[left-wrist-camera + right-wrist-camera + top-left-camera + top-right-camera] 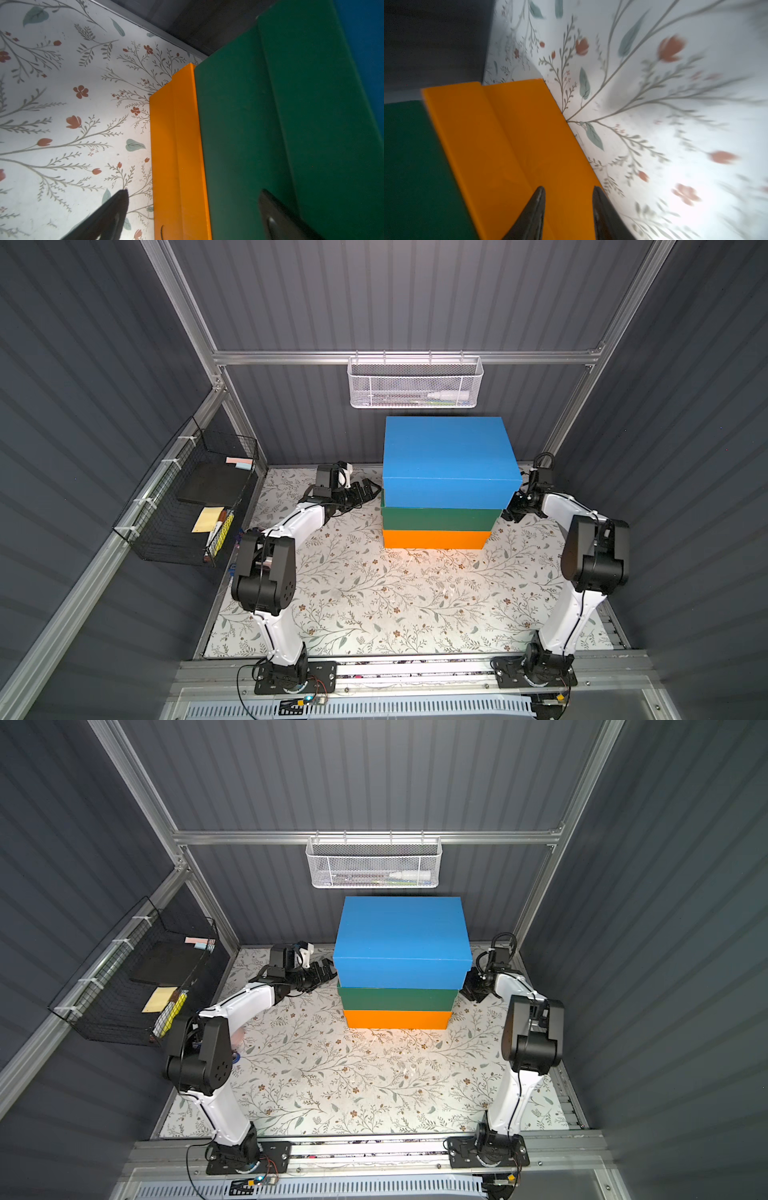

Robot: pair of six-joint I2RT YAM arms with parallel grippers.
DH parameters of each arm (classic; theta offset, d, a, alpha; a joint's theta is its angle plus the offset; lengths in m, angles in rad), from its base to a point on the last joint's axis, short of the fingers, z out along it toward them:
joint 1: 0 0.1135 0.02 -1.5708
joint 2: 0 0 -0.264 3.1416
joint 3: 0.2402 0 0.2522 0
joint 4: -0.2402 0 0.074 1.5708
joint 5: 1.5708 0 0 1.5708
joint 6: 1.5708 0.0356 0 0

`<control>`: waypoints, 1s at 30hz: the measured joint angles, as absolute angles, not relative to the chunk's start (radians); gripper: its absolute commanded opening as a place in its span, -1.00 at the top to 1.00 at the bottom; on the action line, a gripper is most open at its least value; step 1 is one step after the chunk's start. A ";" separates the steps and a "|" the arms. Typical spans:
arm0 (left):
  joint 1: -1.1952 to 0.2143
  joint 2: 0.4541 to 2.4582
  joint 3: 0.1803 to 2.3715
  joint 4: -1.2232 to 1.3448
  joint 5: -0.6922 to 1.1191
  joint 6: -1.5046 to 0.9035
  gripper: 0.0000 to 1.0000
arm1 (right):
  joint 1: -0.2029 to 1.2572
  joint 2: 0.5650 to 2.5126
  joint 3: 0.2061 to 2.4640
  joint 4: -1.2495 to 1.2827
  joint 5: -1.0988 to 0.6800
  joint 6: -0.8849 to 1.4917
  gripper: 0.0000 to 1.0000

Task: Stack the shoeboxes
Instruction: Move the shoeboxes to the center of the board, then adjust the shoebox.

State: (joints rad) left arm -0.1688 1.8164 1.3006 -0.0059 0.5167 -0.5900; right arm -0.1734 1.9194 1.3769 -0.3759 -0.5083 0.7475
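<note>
Cardboard shoeboxes are counted at three, stacked in one pile on the floral mat (374,593) between the two grippers: blue box (449,456) on top, dark green box (440,519) under it, orange box (434,539) at the bottom. Two arms are noted. Just beside one end of the pile the left gripper (365,489) is seen, spread wide with nothing held. In its wrist view the fingers (112,216) are found well apart, with orange, green and a strip of blue straight ahead. At the opposite end the right gripper (513,510) is partly hidden by the blue box in both top views. Only its wrist view shows the fingers (535,207) parted by a narrow gap, empty, with the orange side just ahead. That view is blurred, and blue is not caught in it. Two wall baskets are counted, a white mesh basket (415,381) and a black wire basket (187,506); their contents are hard to make out.
</note>
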 measured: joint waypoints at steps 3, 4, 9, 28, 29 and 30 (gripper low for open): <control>-0.169 1.785 1.315 -0.037 0.497 -0.569 -0.99 | -0.216 1.833 1.377 -0.421 -0.498 0.705 0.09; -0.169 1.776 1.326 -0.047 0.490 -0.563 -0.99 | -0.225 1.804 1.378 -0.433 -0.496 0.694 0.08; -0.169 1.727 1.431 -0.069 0.461 -0.545 -0.99 | -0.226 1.671 1.457 -0.516 -0.508 0.639 0.07; -0.213 1.678 1.543 -0.091 0.433 -0.546 -0.99 | -0.128 1.599 1.552 -0.580 -0.537 0.601 0.06; -0.213 1.678 1.543 -0.091 0.429 -0.546 -0.99 | -0.125 1.599 1.552 -0.581 -0.536 0.601 0.06; -0.213 1.678 1.543 -0.091 0.426 -0.546 -0.99 | -0.124 1.599 1.552 -0.581 -0.535 0.601 0.06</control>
State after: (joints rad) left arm -0.2131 1.6783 1.5433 -0.0906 0.4255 -0.5465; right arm -0.1242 1.5990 1.5524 -0.5812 -0.5350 0.6014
